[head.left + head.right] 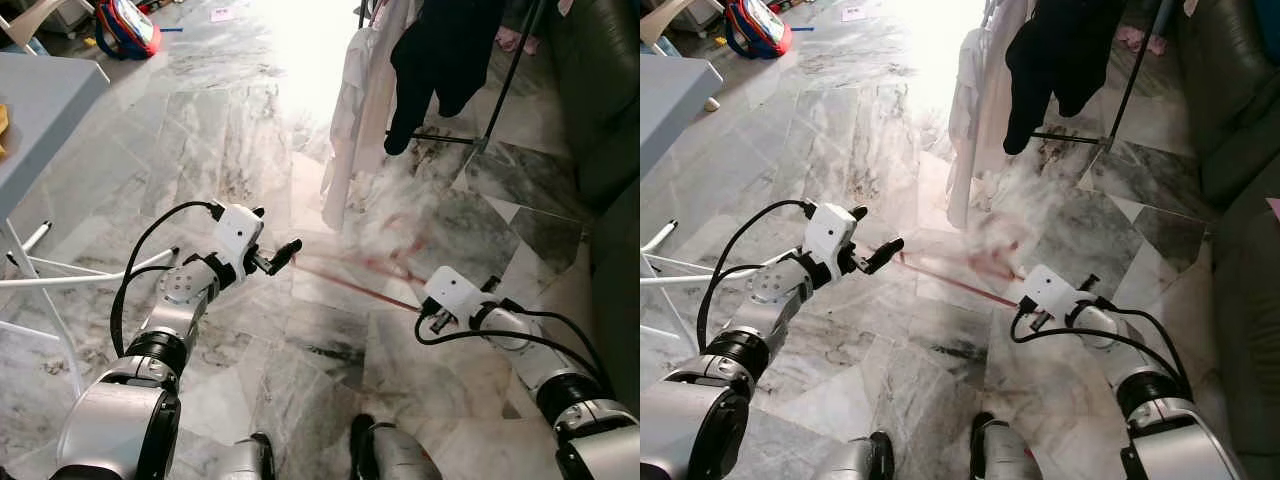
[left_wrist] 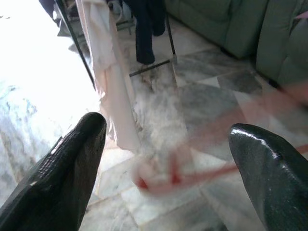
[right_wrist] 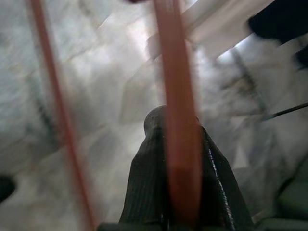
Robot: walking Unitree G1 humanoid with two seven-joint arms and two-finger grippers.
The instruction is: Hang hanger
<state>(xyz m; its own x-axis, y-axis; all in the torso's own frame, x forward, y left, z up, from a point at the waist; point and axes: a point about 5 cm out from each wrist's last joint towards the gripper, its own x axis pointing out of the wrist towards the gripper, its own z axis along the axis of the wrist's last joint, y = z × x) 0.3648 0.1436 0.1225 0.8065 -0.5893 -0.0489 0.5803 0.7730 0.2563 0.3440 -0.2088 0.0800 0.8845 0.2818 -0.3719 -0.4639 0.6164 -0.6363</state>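
A thin red hanger [image 1: 352,281], blurred by motion, stretches low over the marble floor between my two arms. My right gripper [image 3: 175,144] is shut on one red bar of the hanger [image 3: 174,96]; its white wrist housing [image 1: 452,292] sits at the hanger's right end. My left gripper [image 1: 282,256] is held out to the left of the hanger with its fingers [image 2: 72,163] open and nothing between them; the blurred hanger [image 2: 163,179] lies just beyond them. Farther ahead stands a black clothes rack [image 1: 503,85] with a white garment [image 1: 355,110] and a dark garment [image 1: 440,50] hanging from it.
A dark green sofa [image 1: 600,100] runs along the right side. A grey table [image 1: 40,110] and a white tube frame [image 1: 60,280] stand at the left. A red and blue backpack [image 1: 125,25] lies on the floor at the far left. Bright glare covers the floor ahead.
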